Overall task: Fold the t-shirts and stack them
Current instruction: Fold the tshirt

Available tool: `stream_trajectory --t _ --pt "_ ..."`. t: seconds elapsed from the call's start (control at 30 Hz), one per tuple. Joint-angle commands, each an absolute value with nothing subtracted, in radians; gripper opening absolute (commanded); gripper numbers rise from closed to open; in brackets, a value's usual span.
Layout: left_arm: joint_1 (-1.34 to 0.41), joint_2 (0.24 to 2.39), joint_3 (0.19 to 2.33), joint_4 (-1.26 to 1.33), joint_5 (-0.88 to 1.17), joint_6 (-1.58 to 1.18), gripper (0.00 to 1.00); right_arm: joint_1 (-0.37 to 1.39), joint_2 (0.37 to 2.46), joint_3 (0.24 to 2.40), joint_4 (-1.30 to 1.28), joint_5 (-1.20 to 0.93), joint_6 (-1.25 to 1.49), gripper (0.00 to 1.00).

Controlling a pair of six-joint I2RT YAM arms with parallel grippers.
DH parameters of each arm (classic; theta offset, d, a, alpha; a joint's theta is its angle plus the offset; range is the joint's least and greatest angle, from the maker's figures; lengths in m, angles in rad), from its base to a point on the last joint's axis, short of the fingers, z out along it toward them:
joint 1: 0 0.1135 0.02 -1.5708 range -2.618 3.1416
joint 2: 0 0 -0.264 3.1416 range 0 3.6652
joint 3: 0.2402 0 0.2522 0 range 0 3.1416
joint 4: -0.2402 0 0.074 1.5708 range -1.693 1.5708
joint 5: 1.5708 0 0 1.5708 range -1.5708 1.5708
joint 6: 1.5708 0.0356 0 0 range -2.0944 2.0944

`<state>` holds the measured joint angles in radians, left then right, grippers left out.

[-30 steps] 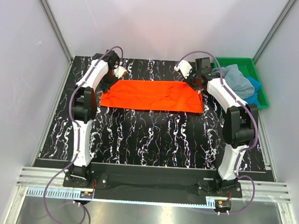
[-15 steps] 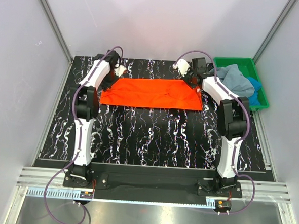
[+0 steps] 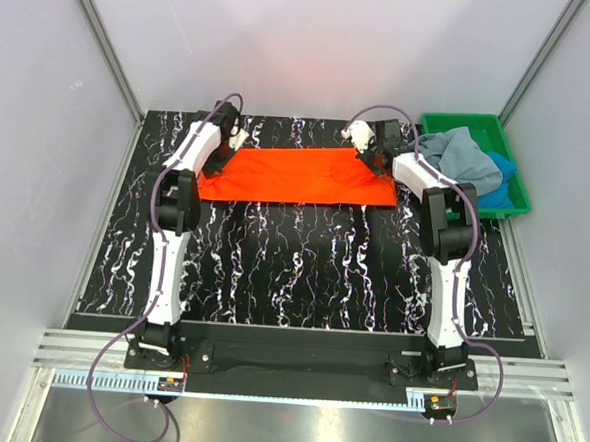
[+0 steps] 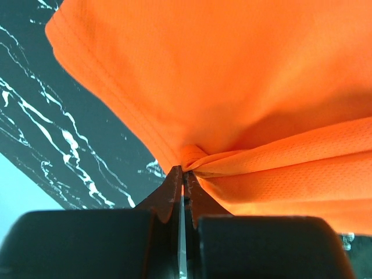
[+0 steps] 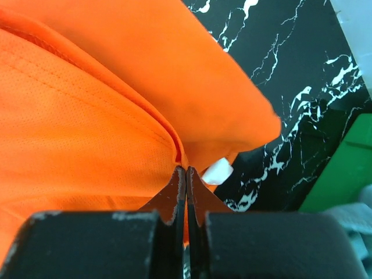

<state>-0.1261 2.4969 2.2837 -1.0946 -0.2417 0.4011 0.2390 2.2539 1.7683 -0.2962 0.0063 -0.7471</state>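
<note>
The bright orange t-shirt (image 3: pixel 298 176) lies folded into a long strip across the far part of the table. My left gripper (image 3: pixel 222 156) is shut on its left end; in the left wrist view the cloth (image 4: pixel 232 87) bunches at the closed tips (image 4: pixel 184 170). My right gripper (image 3: pixel 377 161) is shut on the right end; in the right wrist view the cloth (image 5: pixel 104 104) is pinched at the tips (image 5: pixel 186 168), with a white label (image 5: pixel 217 171) beside them. The grey-blue t-shirt (image 3: pixel 461 159) and the bright blue t-shirt (image 3: pixel 500 173) lie crumpled in the tray.
A green plastic tray (image 3: pixel 459 122) stands at the far right corner of the black marbled table (image 3: pixel 303 262); its green edge shows in the right wrist view (image 5: pixel 343 174). Grey walls enclose the table on three sides.
Both grippers have moved toward the far edge, dragging the shirt's far edge with them. The orange strip looks narrower and lies farther back than a second ago.
</note>
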Motion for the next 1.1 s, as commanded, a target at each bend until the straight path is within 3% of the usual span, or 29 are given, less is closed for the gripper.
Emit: stream_trajectory --t 0.0,0.17,0.23,0.27,0.3,0.33,0.4,0.43,0.57,0.73,0.83,1.07 --pt "-0.124 2.511 2.345 -1.052 -0.291 0.379 0.0 0.233 2.272 1.836 -0.229 0.047 -0.726 0.0" --pt "-0.135 2.526 2.37 -1.014 -0.345 0.37 0.03 0.232 2.293 1.865 -0.212 0.078 -0.726 0.0" --pt "-0.138 2.525 2.378 -1.002 -0.395 0.348 0.34 0.232 2.296 1.867 -0.186 0.097 -0.71 0.02" --pt "-0.14 2.513 2.379 -0.983 -0.411 0.341 0.45 0.235 2.295 1.865 -0.172 0.13 -0.703 0.15" --pt "-0.141 2.505 2.384 -0.974 -0.426 0.336 0.55 0.235 2.287 1.864 -0.141 0.149 -0.696 0.43" --pt "-0.143 2.496 2.385 -0.963 -0.478 0.324 0.73 0.236 2.28 1.864 -0.13 0.162 -0.683 0.56" --pt "-0.146 2.459 2.411 -0.945 -0.499 0.316 0.84 0.236 2.255 1.861 -0.112 0.201 -0.666 0.75" --pt "-0.146 2.444 2.422 -0.946 -0.492 0.295 0.89 0.236 2.243 1.861 -0.117 0.202 -0.658 0.75" --pt "-0.164 2.326 2.416 -0.966 -0.384 0.269 0.88 0.236 2.168 1.847 -0.15 0.186 -0.611 0.75" --pt "-0.205 2.231 2.238 -0.962 -0.201 0.252 0.81 0.236 2.076 1.842 -0.256 0.123 -0.525 0.75" --pt "-0.215 2.206 2.158 -0.957 -0.088 0.236 0.79 0.236 2.054 1.833 -0.339 0.013 -0.489 0.74" --pt "-0.215 2.316 2.23 -1.064 0.213 0.219 0.82 0.233 2.135 1.87 -0.547 -0.399 -0.324 0.71"
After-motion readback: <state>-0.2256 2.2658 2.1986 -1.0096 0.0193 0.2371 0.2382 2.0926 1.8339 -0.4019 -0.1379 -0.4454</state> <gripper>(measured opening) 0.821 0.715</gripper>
